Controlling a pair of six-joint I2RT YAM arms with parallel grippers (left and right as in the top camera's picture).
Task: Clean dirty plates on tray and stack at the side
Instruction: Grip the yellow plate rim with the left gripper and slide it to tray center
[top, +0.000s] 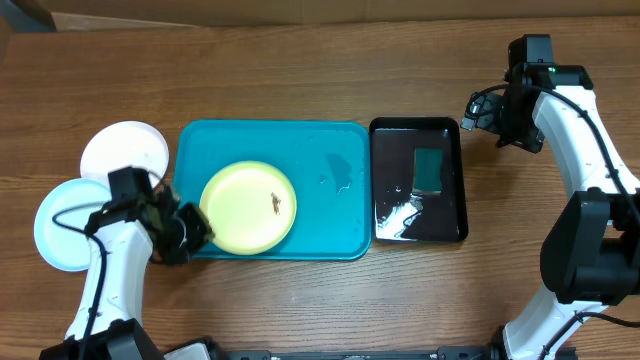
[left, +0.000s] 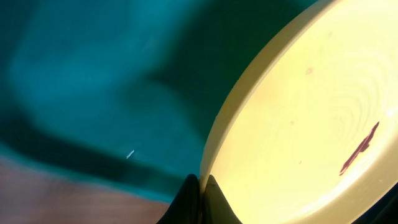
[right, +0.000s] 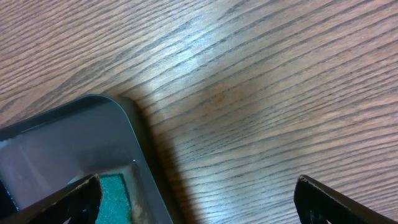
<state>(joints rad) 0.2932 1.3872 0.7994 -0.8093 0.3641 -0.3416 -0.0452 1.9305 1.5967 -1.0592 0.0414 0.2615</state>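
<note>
A pale yellow plate (top: 248, 207) with a small brown smear (top: 275, 203) lies in the left half of the teal tray (top: 320, 150). My left gripper (top: 195, 232) is shut on this plate's left rim. In the left wrist view the two fingertips (left: 202, 186) pinch the plate's (left: 311, 112) edge, and the smear (left: 359, 149) shows at the right. A white plate (top: 125, 150) and a light blue plate (top: 65, 225) rest on the table left of the tray. My right gripper (top: 480, 112) hangs open and holds nothing, beyond the black tray's far right corner.
A narrow black tray (top: 392, 160) stands right of the teal one, holding a green sponge (top: 429, 170) and showing a white glare of light. The right wrist view shows its corner (right: 74, 137), the sponge (right: 112, 196) and wooden tabletop (right: 261, 93) between the open gripper (right: 198, 199).
</note>
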